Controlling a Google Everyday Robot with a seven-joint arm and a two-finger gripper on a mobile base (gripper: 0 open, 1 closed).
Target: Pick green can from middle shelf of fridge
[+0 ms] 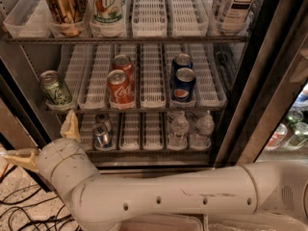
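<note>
Presently, the gripper (pixel 41 137) sat low at the left, before the lower part of the fridge (pixel 21 76), its two tan fingers (pixel 71 126) spread well apart and holding nothing. Just above it, the green can (pixel 55 88) stood upright at the front left corner of the middle shelf (pixel 154 110), in the leftmost white tray, clear of the fingers. Further right on that shelf stood two red cans (pixel 120 88), then two blue cans (pixel 183 83). The white arm (pixel 192 196) ran from the gripper to the right edge.
</note>
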